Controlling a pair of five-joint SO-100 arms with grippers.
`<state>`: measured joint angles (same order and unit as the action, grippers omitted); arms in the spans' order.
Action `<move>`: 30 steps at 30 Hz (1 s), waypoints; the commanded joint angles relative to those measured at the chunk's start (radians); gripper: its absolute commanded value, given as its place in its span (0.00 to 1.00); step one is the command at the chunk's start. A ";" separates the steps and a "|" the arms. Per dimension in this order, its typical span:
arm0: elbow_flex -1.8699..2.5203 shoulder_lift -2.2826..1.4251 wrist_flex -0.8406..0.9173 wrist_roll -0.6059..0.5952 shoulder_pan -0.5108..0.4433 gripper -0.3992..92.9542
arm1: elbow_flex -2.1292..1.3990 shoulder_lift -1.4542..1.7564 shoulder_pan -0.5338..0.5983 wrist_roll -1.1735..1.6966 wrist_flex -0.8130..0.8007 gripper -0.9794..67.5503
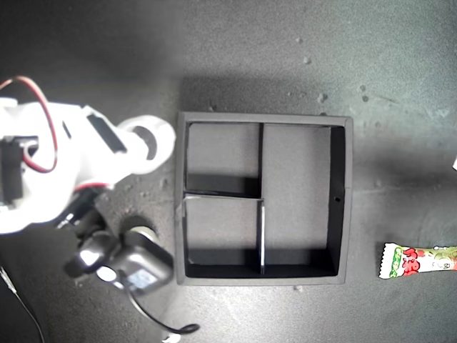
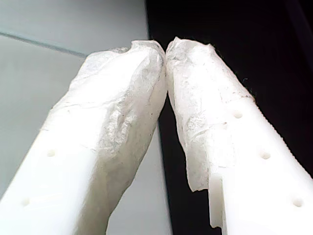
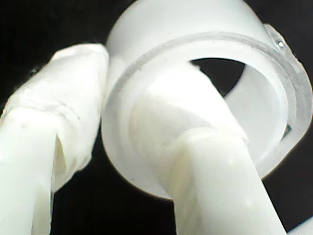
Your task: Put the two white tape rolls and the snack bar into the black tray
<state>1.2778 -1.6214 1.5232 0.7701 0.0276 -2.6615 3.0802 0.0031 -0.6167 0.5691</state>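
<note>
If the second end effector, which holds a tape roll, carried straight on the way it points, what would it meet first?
Probably the black tray's near wall. My second end effector holds the white tape roll just outside that wall, pointing toward the exterior view's right; its height above the rim is unclear.

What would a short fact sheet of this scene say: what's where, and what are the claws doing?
black tray: centre of the exterior view, all three compartments empty
white tape roll: held by my second gripper, one finger through its centre; it sits beside the tray's left wall in the exterior view
snack bar: on the table at the exterior view's right edge, outside the tray
my first gripper: shut, holding nothing
second tape roll: not seen
</note>
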 commanded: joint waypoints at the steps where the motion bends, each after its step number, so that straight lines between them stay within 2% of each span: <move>1: -0.236 0.120 0.057 -0.015 -0.025 0.01 | 0.307 -0.273 0.083 0.046 0.046 0.06; 7: -0.689 0.448 0.239 -0.028 -0.051 0.01 | 0.652 -0.653 0.206 -0.245 0.253 0.06; 9: -0.879 0.580 0.310 -0.029 -0.057 0.01 | 0.693 -0.693 0.259 -0.388 0.318 0.05; 14: -0.893 0.672 0.308 -0.006 -0.055 0.01 | 0.683 -0.698 0.387 -0.779 0.442 0.12; 21: -0.971 0.821 0.308 0.038 -0.084 0.04 | 0.543 -0.703 0.522 -1.138 0.459 0.26; 25: -0.983 0.861 0.308 0.057 -0.091 0.15 | 0.442 -0.703 0.580 -1.282 0.422 0.36; 27: -0.983 0.865 0.308 0.063 -0.091 0.18 | 0.400 -0.703 0.607 -1.335 0.400 0.42; 30: -0.966 0.848 0.310 0.069 -0.080 0.19 | 0.344 -0.703 0.655 -1.413 0.367 0.45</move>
<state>0.3375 -0.7440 1.8147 0.8222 -0.0568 -2.2948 2.3792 0.6243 -1.9589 0.9802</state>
